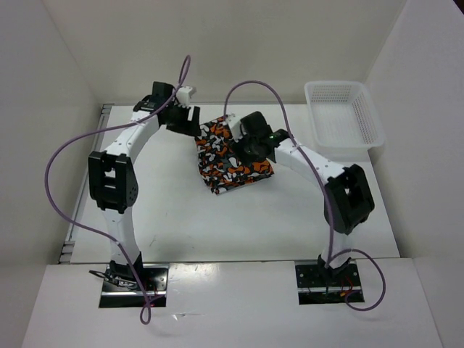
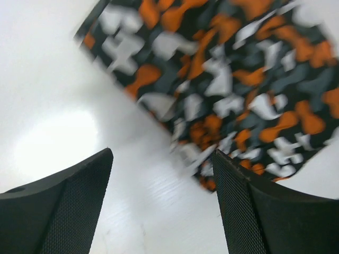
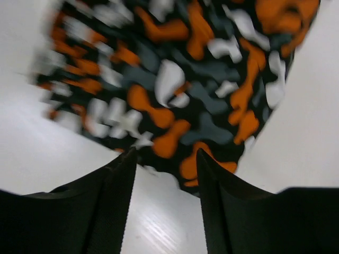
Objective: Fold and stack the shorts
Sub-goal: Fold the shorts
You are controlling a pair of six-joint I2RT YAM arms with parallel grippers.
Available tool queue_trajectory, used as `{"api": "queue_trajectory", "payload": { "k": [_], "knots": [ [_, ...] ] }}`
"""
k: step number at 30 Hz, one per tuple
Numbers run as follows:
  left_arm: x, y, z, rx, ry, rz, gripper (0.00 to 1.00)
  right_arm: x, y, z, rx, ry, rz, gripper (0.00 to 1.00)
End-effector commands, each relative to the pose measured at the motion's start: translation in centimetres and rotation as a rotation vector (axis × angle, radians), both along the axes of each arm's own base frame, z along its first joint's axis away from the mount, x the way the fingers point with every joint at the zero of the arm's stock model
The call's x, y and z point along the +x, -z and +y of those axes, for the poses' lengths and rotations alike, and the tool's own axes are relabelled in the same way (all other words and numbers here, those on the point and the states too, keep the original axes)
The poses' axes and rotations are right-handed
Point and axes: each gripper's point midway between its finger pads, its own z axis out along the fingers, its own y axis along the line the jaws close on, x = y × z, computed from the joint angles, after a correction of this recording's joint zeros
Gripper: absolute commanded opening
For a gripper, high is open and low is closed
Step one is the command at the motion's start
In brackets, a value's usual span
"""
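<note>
The shorts [image 1: 226, 158], printed in orange, black, white and grey-teal blotches, lie folded into a compact bundle on the table's middle. My left gripper [image 1: 185, 121] hovers just left of the bundle's far corner, jaws wide apart. In the left wrist view the shorts [image 2: 228, 79] fill the upper right, with bare table between the left gripper's [image 2: 161, 159] fingers. My right gripper [image 1: 250, 145] hangs over the bundle's right side, open. In the right wrist view the shorts [image 3: 180, 74] lie just beyond the right gripper's [image 3: 165, 153] fingertips, none of the fabric pinched.
A white mesh basket [image 1: 344, 114] stands at the table's far right corner. White walls close in the table on the left, back and right. Purple cables loop off both arms.
</note>
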Motion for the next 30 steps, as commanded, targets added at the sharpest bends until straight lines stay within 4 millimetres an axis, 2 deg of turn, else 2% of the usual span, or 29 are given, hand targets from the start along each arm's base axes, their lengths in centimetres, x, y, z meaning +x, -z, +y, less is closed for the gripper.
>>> {"api": "queue_trajectory", "payload": {
  "k": [1, 2, 3, 5, 6, 8, 9, 10, 11, 13, 14, 15, 20, 22, 23, 25, 26, 27, 29, 30],
  "knots": [
    [-0.9, -1.4, -5.0, -0.047, 0.122, -0.026, 0.83, 3.0, 6.2, -5.1, -0.107, 0.119, 0.06, 0.52],
    [-1.4, 0.5, -6.6, -0.028, 0.149, 0.007, 0.83, 3.4, 7.0, -5.3, -0.104, 0.122, 0.074, 0.51],
    [-1.5, 1.2, -7.4, -0.026, 0.164, 0.015, 0.83, 3.6, 8.7, -5.7, -0.126, 0.123, 0.097, 0.48],
    [-1.3, 3.7, -8.3, 0.002, 0.169, 0.033, 0.83, 4.0, 9.8, -5.6, -0.145, 0.106, 0.099, 0.42],
    [-1.1, 5.5, -8.1, 0.018, 0.161, 0.053, 0.83, 4.2, 10.8, -5.5, -0.151, 0.105, 0.109, 0.39],
    [-0.7, 7.4, -7.1, 0.075, 0.123, 0.072, 0.83, 4.2, 11.3, -5.7, -0.163, 0.11, 0.115, 0.33],
    [-0.4, 8.6, -6.7, 0.102, 0.106, 0.08, 0.83, 3.8, 12.3, -5.9, -0.176, 0.109, 0.135, 0.3],
    [0.0, 8.6, -6.4, 0.119, 0.092, 0.067, 0.83, 3.5, 12.6, -6.1, -0.182, 0.109, 0.145, 0.26],
    [0.1, 9.2, -6.1, 0.138, 0.08, 0.075, 0.82, 2.4, 13.6, -6.4, -0.192, 0.099, 0.18, 0.23],
    [0.4, 10.3, -5.2, 0.182, 0.049, 0.07, 0.82, 1.0, 13.5, -6.7, -0.184, 0.094, 0.212, 0.15],
    [0.2, 10.7, -4.9, 0.194, 0.043, 0.078, 0.82, -0.3, 14.3, -7.3, -0.197, 0.087, 0.246, 0.13],
    [0.5, 10.7, -4.5, 0.212, 0.027, 0.065, 0.82, -1.7, 14.4, -6.5, -0.189, 0.05, 0.268, 0.12],
    [-1.5, 13.3, -3.7, 0.243, 0.027, 0.131, 0.82, -9.4, 13.6, -5.1, -0.134, -0.014, 0.37, 0.11],
    [-2.0, 12.3, -4.1, 0.212, 0.043, 0.12, 0.82, -11.7, 13.7, -4.9, -0.098, -0.033, 0.43, 0.11],
    [-2.8, 12.5, -4.0, 0.208, 0.049, 0.135, 0.82, -12.0, 13.0, -4.7, -0.077, -0.03, 0.433, 0.11],
    [-2.6, 10.5, -4.4, 0.184, 0.054, 0.093, 0.82, -11.9, 12.3, -4.5, -0.066, -0.036, 0.43, 0.12],
    [-2.7, 9.7, -5.0, 0.173, 0.067, 0.078, 0.82, -11.4, 11.7, -4.2, -0.065, -0.053, 0.411, 0.12],
    [-3.0, 8.0, -4.9, 0.169, 0.066, 0.065, 0.82, -10.8, 10.9, -3.8, -0.059, -0.065, 0.389, 0.12],
    [-3.1, 5.2, -5.1, 0.152, 0.071, 0.04, 0.82, -8.2, 7.5, -2.2, -0.022, -0.088, 0.294, 0.12],
    [-3.0, 3.0, -5.1, 0.142, 0.069, 0.005, 0.82, -7.4, 6.2, -1.7, -0.011, -0.099, 0.264, 0.12]
  ]
}}
